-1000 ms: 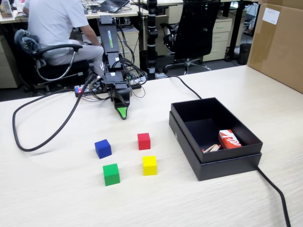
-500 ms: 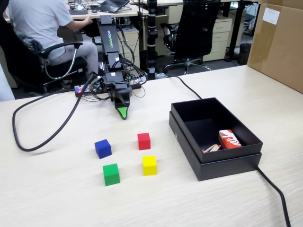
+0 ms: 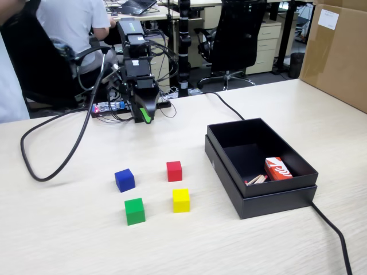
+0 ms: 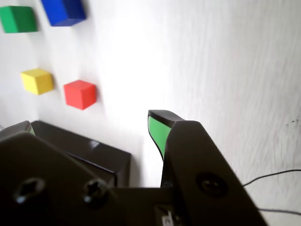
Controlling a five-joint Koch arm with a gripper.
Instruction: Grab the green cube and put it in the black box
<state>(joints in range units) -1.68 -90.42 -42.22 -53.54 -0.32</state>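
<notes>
The green cube (image 3: 135, 211) sits on the pale wooden table near its front edge, nearest the camera among the coloured cubes. In the wrist view the green cube (image 4: 18, 19) shows at the top left corner. The black box (image 3: 275, 203) stands to the right of the cubes, and a corner of the black box (image 4: 84, 146) shows low in the wrist view. My gripper (image 3: 143, 117) hangs at the back of the table, far behind the cubes. In the wrist view my gripper (image 4: 91, 125) is open, its green-lined fingers wide apart with nothing between them.
A blue cube (image 3: 124, 180), a red cube (image 3: 174, 171) and a yellow cube (image 3: 181, 200) lie close to the green one. A red-and-white carton (image 3: 277, 169) lies inside the box. A thick black cable (image 3: 51, 154) loops at left; a cardboard box (image 3: 338, 51) stands back right.
</notes>
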